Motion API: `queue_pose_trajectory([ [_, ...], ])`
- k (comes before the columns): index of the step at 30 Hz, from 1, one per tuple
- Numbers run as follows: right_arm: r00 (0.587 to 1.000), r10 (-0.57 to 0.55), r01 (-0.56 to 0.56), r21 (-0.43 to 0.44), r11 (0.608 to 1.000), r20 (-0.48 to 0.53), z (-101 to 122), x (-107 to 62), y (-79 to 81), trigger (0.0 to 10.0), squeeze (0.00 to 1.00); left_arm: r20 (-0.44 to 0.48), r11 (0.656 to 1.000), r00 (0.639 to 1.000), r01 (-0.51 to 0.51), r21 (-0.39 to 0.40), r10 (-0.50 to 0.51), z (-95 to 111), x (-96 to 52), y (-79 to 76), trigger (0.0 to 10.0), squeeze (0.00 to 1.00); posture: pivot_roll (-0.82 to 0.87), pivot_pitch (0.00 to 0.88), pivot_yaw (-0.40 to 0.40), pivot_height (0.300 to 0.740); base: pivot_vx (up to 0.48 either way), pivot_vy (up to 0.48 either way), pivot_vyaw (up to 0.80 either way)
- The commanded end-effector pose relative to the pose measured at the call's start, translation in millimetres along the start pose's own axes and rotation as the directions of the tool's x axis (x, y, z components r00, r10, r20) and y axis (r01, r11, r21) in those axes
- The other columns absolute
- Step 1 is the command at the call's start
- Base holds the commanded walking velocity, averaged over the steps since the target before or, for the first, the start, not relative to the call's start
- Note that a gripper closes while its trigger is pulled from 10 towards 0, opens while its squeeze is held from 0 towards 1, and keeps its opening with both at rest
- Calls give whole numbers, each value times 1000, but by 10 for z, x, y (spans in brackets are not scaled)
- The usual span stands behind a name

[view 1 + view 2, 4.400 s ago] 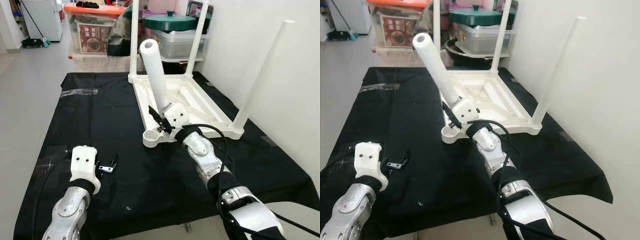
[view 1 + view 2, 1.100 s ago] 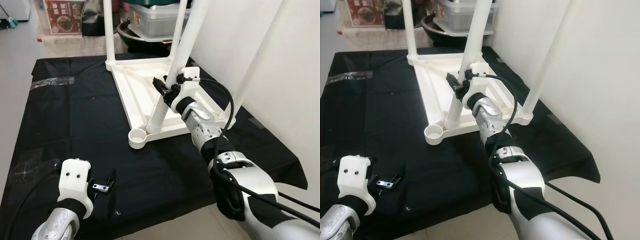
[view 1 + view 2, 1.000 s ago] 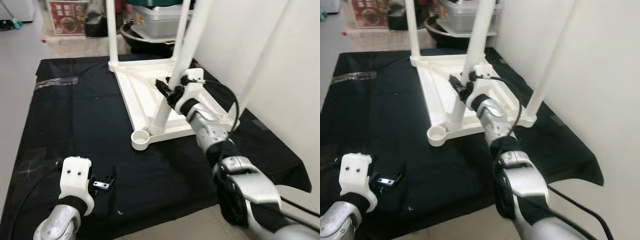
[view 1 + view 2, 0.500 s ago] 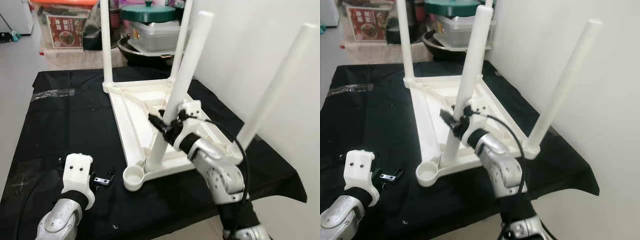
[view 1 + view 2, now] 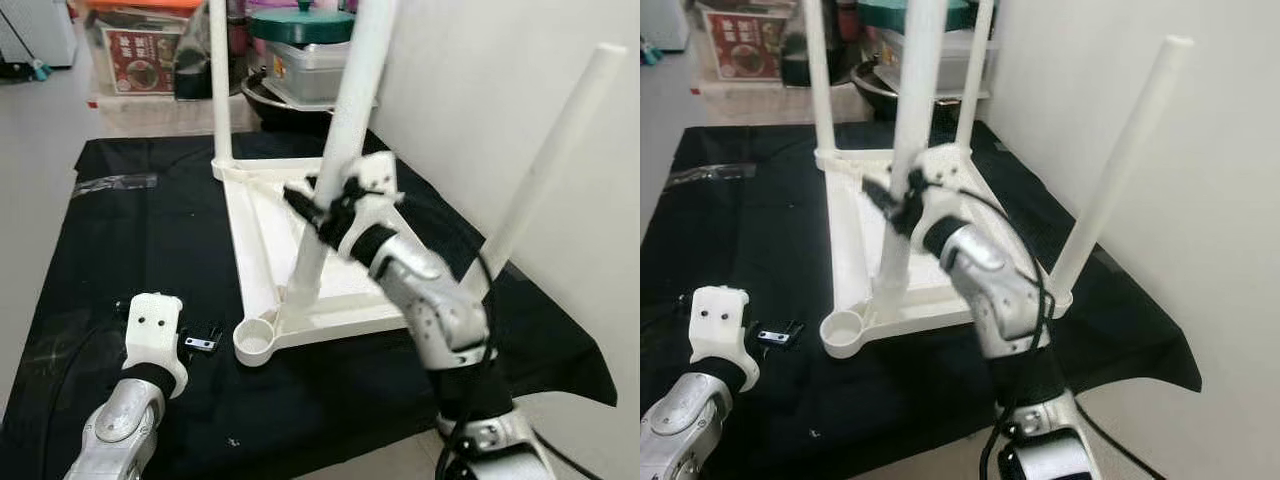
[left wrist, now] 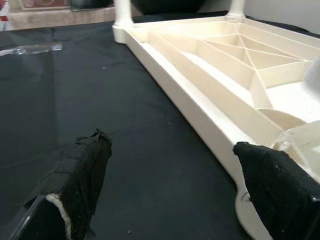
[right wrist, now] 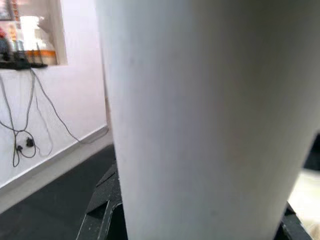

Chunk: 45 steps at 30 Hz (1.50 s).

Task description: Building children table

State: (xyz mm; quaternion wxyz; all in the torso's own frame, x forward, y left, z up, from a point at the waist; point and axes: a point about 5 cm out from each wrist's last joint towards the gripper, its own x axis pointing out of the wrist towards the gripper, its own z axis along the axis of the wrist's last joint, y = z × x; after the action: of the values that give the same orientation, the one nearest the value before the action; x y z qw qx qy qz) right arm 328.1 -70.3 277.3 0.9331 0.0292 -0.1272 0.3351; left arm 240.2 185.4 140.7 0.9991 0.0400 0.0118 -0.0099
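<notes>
A white children's table point(image 5: 262, 262) lies upside down on a black cloth point(image 5: 110, 240). Three fitted legs stand up at the far left point(image 5: 220, 80), far right and near right point(image 5: 555, 165). My right gripper point(image 5: 322, 205) is shut on a loose white leg point(image 5: 335, 150), which leans with its foot on the frame beside the empty corner socket point(image 5: 255, 341). In the right wrist view that leg point(image 7: 200, 125) is very close. My left gripper point(image 5: 203, 338) rests open just above the cloth, left of the socket; its fingers point(image 6: 82, 175) frame the table's edge point(image 6: 200, 85).
Storage boxes point(image 5: 135, 55) and a green-lidded pot point(image 5: 300, 25) stand on a raised surface behind the cloth. A white wall point(image 5: 480, 100) runs close along the right side. Bare cloth lies left of the table.
The camera has shifted. My right gripper has risen with the leg, which now stands steeper, foot still beside the corner socket. The left gripper stays low on the cloth.
</notes>
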Motion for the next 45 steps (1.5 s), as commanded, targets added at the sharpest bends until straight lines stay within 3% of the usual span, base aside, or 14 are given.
queue_pose_trajectory([
  [1,996,24,-20,-41,999,89,293,-30,27,10000,0,1,1000,1000,-10,8,10,-30,19,18,10000,0,119,0,-113,740,0,0,0],
  [10,992,70,-67,-30,997,107,282,-29,62,10000,0,16,1000,1000,-9,20,8,-41,79,46,10000,0,123,0,-108,740,0,0,0],
  [12,991,90,-89,-23,996,99,230,-9,61,10000,0,10,999,999,-31,36,30,-58,57,153,10000,0,135,0,-110,740,0,0,0],
  [16,987,137,-136,-20,991,85,162,-2,77,10000,0,-9,997,998,-62,55,62,-106,-38,300,10000,0,151,0,-116,740,0,0,0],
  [18,974,216,-215,-27,976,71,74,9,115,10000,0,-42,994,996,-81,67,84,-181,-174,384,10000,0,176,0,-130,740,0,0,0],
  [21,974,216,-215,-27,976,71,74,9,115,10000,0,-42,994,996,-81,67,84,-181,-174,384,10000,0,176,0,-130,740,0,0,0],
  [24,947,316,-315,-22,949,61,-10,37,158,10000,0,-68,992,992,-98,75,103,-249,-292,419,10000,0,200,0,-149,740,0,0,0],
  [26,947,316,-315,-22,949,61,-10,37,158,10000,0,-68,992,992,-98,75,103,-249,-292,419,10000,0,200,0,-149,740,0,0,0],
  [29,902,431,-431,-4,902,43,-118,84,227,10000,0,-69,991,991,-112,74,117,-260,-333,424,10000,0,224,0,-162,740,0,0,0],
  [33,902,431,-431,-4,902,43,-118,84,227,10000,0,-69,991,991,-112,74,117,-260,-333,424,10000,0,224,0,-162,740,0,0,0],
  [36,842,540,-540,-6,842,1,-242,75,334,10000,0,-64,990,990,-118,74,123,-257,-336,440,10000,0,231,0,-166,740,0,0,0],
  [38,842,540,-540,-6,842,1,-242,75,334,10000,0,-64,990,990,-118,74,123,-257,-336,440,10000,0,231,0,-166,740,0,0,0],
  [42,767,638,-640,-8,768,-75,-467,15,451,10000,0,-56,990,990,-123,73,127,-244,-341,452,10000,0,240,0,-170,740,0,0,0],
  [45,755,649,-652,-12,758,-89,-507,6,462,10000,0,-55,990,990,-123,72,127,-242,-343,450,10000,0,240,0,-170,740,0,0,0],
])
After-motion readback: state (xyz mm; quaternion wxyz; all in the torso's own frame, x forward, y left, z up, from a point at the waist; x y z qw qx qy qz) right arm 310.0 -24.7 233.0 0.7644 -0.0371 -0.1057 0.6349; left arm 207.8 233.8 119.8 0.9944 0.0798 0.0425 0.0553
